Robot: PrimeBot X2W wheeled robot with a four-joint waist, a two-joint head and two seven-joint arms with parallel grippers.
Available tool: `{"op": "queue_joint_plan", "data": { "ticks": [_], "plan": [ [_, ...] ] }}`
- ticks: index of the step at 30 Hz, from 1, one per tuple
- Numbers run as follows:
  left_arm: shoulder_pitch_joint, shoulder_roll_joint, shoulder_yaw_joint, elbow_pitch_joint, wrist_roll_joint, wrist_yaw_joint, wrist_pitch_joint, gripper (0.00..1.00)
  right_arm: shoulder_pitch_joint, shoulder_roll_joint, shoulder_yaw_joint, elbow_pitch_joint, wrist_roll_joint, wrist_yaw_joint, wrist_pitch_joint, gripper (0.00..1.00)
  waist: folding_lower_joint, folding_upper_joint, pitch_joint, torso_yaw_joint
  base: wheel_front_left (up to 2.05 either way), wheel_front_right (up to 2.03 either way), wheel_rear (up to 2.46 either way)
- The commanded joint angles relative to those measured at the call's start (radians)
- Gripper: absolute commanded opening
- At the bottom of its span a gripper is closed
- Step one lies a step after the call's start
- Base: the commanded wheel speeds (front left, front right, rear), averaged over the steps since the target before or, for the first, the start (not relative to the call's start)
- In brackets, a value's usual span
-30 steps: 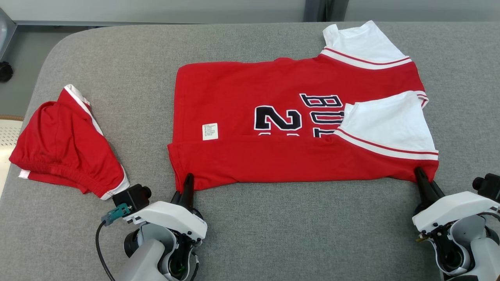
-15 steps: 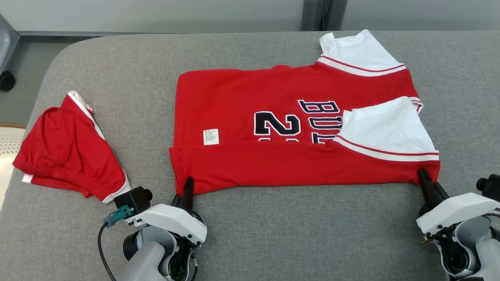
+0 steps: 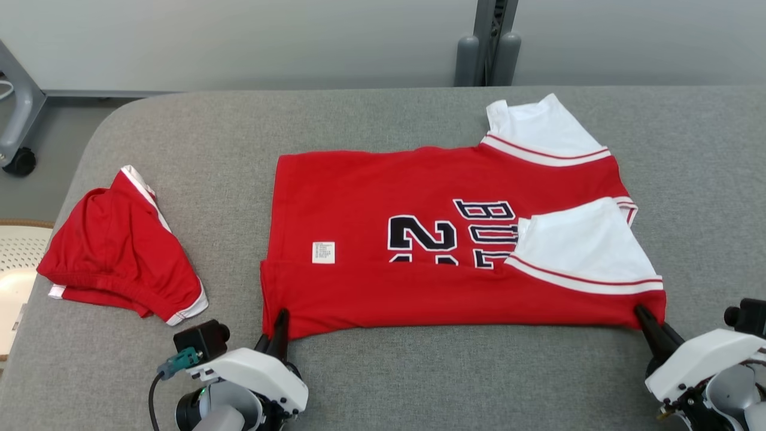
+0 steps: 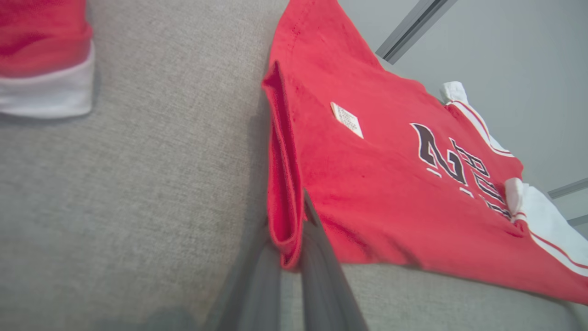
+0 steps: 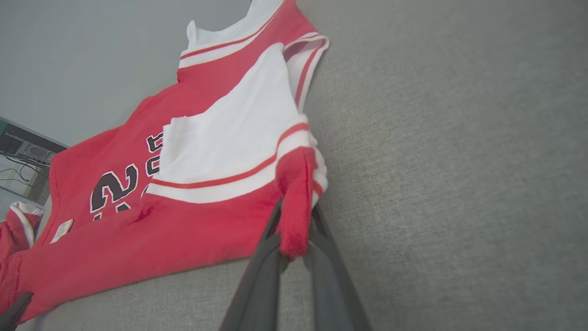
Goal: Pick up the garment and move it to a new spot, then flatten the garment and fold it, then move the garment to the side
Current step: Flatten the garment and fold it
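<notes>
Matt cloth jersey [image 3: 383,203], coarse-woven tabletop [image 3: 419,383]

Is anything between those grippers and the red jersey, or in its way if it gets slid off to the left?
Nothing separates them: the left gripper and right gripper are each shut on the near edge of the jersey. Leftward, a small red garment lies on the table, apart from the jersey, likely in its path.

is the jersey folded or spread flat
Partly folded: the jersey has its near edge doubled over part of the number, a white sleeve on top.
</notes>
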Motion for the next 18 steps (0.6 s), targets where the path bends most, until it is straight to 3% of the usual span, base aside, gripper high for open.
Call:
{"op": "queue_joint_plan", "data": {
  "ticks": [1, 9, 18],
  "plan": [
    [0.029, 0.017, -0.006, -0.014, 0.012, 0.008, -0.002, 0.00, 0.037, -0.013, -0.004, -0.023, 0.008, 0.000, 0.029, 0.00, 0.0000, -0.0001, -0.023, -0.007, 0.00, 0.00, 0.00],
    [0.124, 0.069, -0.043, -0.092, 0.032, 0.032, 0.038, 0.00, 0.142, -0.003, -0.025, -0.099, 0.013, 0.000, 0.132, 0.00, 0.0000, -0.0001, -0.067, -0.015, 0.00, 0.00, 0.00],
    [0.264, 0.147, -0.081, -0.279, 0.051, 0.083, 0.095, 0.00, 0.269, 0.022, -0.070, -0.227, 0.008, 0.000, 0.259, 0.00, 0.0000, -0.0001, -0.091, -0.009, 0.00, 0.00, 0.00]
  ]
}}
